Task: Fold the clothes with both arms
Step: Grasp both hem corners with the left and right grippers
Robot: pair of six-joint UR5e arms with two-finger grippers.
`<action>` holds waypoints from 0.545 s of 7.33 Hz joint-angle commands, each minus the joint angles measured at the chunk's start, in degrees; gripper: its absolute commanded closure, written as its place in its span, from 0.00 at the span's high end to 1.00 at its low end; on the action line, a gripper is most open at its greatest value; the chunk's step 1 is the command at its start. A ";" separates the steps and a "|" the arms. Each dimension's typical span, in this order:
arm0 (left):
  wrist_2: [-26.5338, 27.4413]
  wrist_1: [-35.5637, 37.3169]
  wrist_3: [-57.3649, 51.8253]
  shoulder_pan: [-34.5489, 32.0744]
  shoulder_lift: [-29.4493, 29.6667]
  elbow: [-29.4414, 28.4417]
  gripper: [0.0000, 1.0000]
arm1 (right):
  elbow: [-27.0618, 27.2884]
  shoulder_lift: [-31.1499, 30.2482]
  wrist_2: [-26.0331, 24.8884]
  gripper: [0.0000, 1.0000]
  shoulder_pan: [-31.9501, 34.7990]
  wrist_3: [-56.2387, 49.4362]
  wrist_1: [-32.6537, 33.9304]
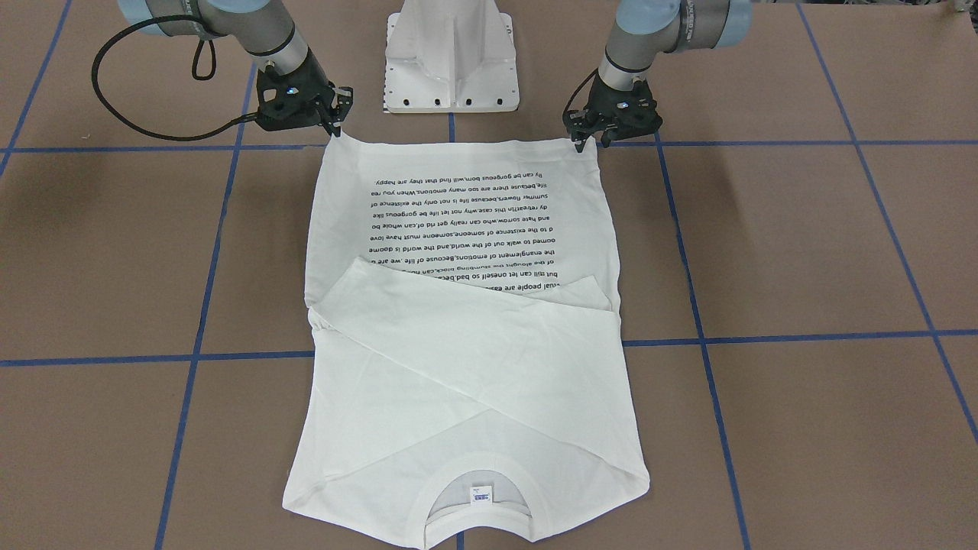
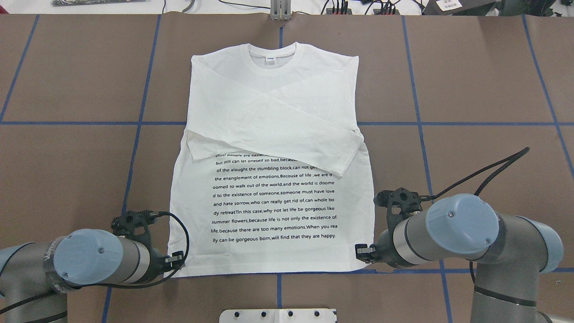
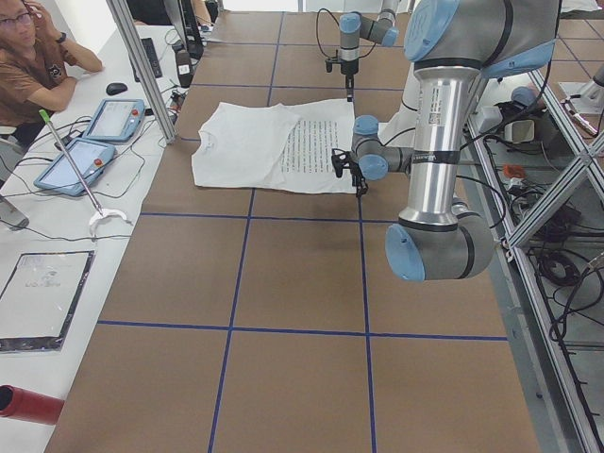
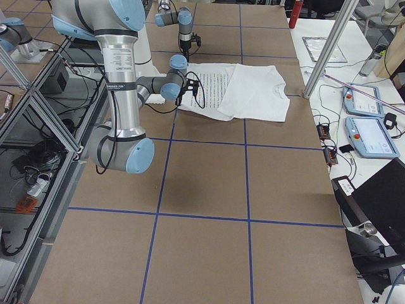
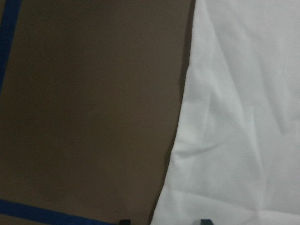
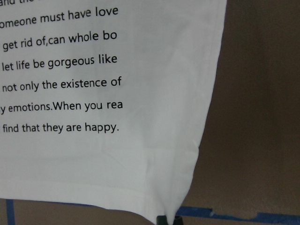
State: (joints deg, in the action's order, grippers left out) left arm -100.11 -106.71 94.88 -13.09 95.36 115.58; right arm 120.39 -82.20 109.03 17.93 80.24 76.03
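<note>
The white shirt [image 2: 273, 112] lies flat on the brown table, printed text [image 2: 273, 197] facing up. Both sleeves are folded across the chest. The collar [image 2: 276, 60] is at the far end. My left gripper [image 2: 177, 262] is at the near left hem corner; in the left wrist view [image 5: 164, 221] its fingertips stand apart, with the shirt's edge [image 5: 243, 117] between them. My right gripper [image 2: 361, 253] is at the near right hem corner; in the right wrist view [image 6: 168, 219] its fingertips are pinched together on the corner of the cloth [image 6: 93, 154]. My left gripper is low on the table; my right is raised a little above it.
The white pedestal [image 1: 452, 61] stands between the arms, just behind the hem. Blue tape lines [image 2: 417, 123] grid the table. In the exterior left view an operator [image 3: 38, 57] sits beside tablets [image 3: 90, 142] on a side bench, with a red cylinder [image 3: 28, 404].
</note>
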 commanded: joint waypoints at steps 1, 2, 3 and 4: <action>0.00 0.01 1.61 0.60 0.00 -0.09 0.46 | 0.02 -0.15 0.22 0.00 0.35 0.00 0.00; 0.00 0.01 2.75 1.04 0.17 0.00 0.40 | -0.07 -0.15 0.39 0.00 0.52 0.00 0.00; 0.00 0.01 2.94 1.13 0.26 -0.09 0.36 | -0.07 -0.15 0.57 0.00 0.53 0.00 0.00; 0.00 0.01 2.94 1.13 0.26 -0.09 0.31 | -0.07 -0.15 0.57 0.00 0.53 0.00 0.00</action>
State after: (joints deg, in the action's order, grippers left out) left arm -100.10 -106.71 97.56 -12.08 95.57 115.53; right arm 120.33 -82.35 109.51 18.41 80.25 76.03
